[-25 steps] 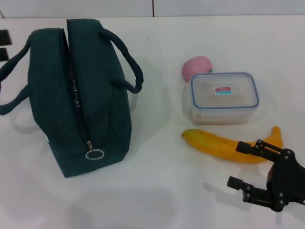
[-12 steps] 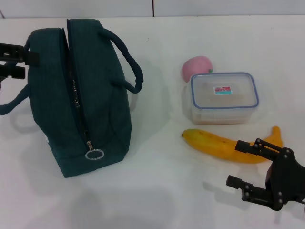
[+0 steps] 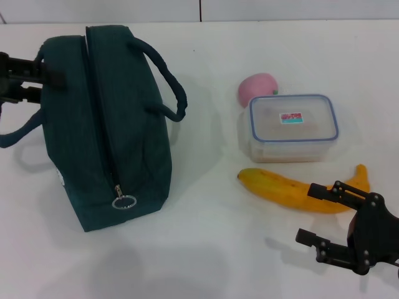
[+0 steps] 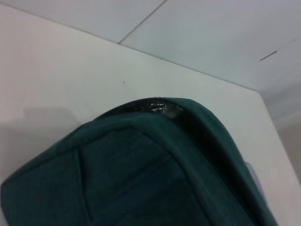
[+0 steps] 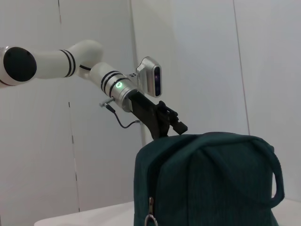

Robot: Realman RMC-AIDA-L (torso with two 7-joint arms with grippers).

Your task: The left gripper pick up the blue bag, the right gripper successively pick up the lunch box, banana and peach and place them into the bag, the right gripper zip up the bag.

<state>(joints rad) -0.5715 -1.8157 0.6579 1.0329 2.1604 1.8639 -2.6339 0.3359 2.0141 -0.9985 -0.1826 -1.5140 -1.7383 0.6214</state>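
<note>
Jaws: right gripper (image 3: 321, 215) spread wide beside banana (image 3: 299, 190); left gripper (image 3: 43, 82) at blue bag (image 3: 106, 124) top, state unclear. Bag unzipped; lunch box (image 3: 292, 128) lidded, contents unclear.

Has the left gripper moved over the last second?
Yes. The left gripper has come in from the view's left edge toward the blue bag, reaching its top left side.
</note>
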